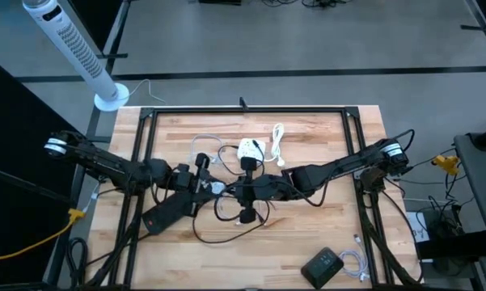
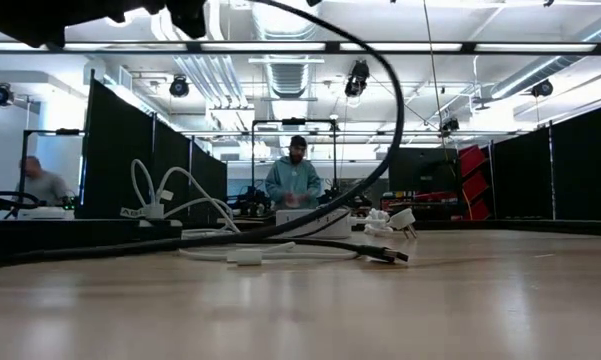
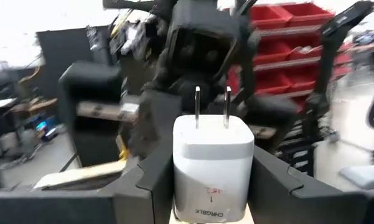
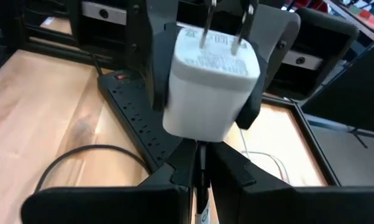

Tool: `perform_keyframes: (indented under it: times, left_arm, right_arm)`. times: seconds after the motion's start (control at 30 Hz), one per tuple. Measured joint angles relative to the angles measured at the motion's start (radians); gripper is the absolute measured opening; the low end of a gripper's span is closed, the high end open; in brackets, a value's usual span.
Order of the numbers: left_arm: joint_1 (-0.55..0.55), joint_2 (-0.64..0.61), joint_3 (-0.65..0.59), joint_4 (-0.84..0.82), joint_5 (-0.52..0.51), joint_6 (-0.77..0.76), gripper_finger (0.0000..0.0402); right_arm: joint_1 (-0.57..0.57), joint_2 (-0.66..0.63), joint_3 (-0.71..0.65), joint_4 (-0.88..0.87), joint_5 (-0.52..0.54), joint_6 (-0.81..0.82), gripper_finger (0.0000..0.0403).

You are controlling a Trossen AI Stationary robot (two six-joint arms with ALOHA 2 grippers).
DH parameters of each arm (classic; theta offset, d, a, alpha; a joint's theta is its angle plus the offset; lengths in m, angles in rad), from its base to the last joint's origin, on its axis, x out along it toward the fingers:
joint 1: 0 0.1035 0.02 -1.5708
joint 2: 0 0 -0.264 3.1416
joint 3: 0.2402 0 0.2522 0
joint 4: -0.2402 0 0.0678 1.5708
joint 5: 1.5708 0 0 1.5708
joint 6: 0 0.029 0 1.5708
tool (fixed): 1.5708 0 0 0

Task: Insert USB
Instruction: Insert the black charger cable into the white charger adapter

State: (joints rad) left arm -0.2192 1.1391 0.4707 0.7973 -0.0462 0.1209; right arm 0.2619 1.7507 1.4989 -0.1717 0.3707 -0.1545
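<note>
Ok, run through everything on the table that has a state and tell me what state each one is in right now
Left gripper: closed on the white charger, off the table.
White charger: held, prongs out and bare.
Right gripper: shut on a thin black cable just below the charger.
Black cable: pinched; whether its plug is in the charger I can't tell.
Power strip: lying flat, the visible outlets empty.
Second white charger: resting on the table, untouched.
</note>
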Motion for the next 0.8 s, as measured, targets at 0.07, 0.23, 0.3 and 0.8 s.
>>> perform_keyframes:
  times: [0.07,0.23,0.3,0.8]
  left_arm:
    - [0.0,0.001,0.001,-0.025,-0.038,-0.004,0.0143]
    - [0.0,0.004,0.001,-0.03,-0.043,-0.003,0.0143]
    - [0.0,0.004,0.001,-0.036,-0.046,0.001,0.0143]
    - [0.0,0.004,0.003,-0.109,-0.05,0.0,0.0143]
  right_arm:
    - [-0.001,-0.002,0.002,-0.007,0.002,0.001,0.0019]
    - [-0.001,-0.002,0.008,-0.011,0.002,0.021,0.0019]
    - [-0.004,-0.002,0.008,-0.019,-0.002,0.033,0.0019]
    - [-0.002,-0.012,0.009,-0.039,-0.009,0.013,0.0019]
